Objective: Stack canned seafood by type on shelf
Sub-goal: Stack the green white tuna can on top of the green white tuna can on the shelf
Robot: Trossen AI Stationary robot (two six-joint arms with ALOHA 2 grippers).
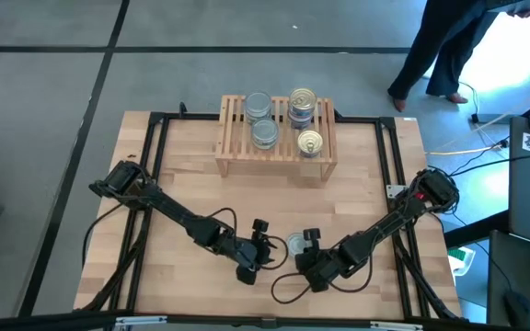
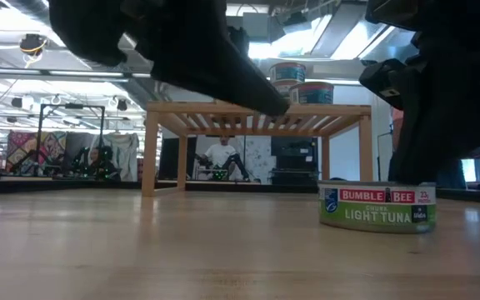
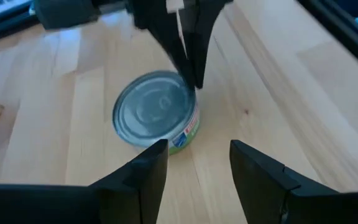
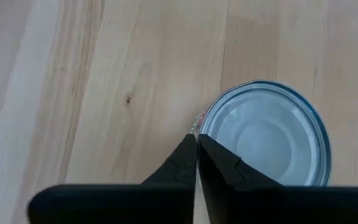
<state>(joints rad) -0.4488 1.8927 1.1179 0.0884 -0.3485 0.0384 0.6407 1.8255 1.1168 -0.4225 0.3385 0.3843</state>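
Observation:
One tin of canned seafood (image 1: 295, 244), with a dull silver top and a "light tuna" label (image 2: 377, 206), stands on its base on the table near the front edge. My left gripper (image 3: 197, 168) is open and just short of this tin on its left, aimed at it and slanting down. My right gripper (image 4: 197, 149) is shut, with its tips at the tin's rim on the right. The shelf (image 1: 274, 138) stands at the far middle. It carries two silver-topped tins (image 1: 261, 119) and gold-topped tins (image 1: 303, 101), one of them alone at the front (image 1: 310, 142). My right gripper's shut fingertips (image 3: 194, 78) come slanting down from the table's right to the tin's top rim (image 4: 205, 124). I cannot tell whether they touch it. The tin stands flat on the table.
Black frame rails (image 1: 155, 184) and loose cables (image 1: 283, 290) run along the table's sides and front. Bare wood (image 1: 274, 202) lies between the shelf and the grippers. A person (image 1: 440, 55) stands on the floor beyond the far right corner.

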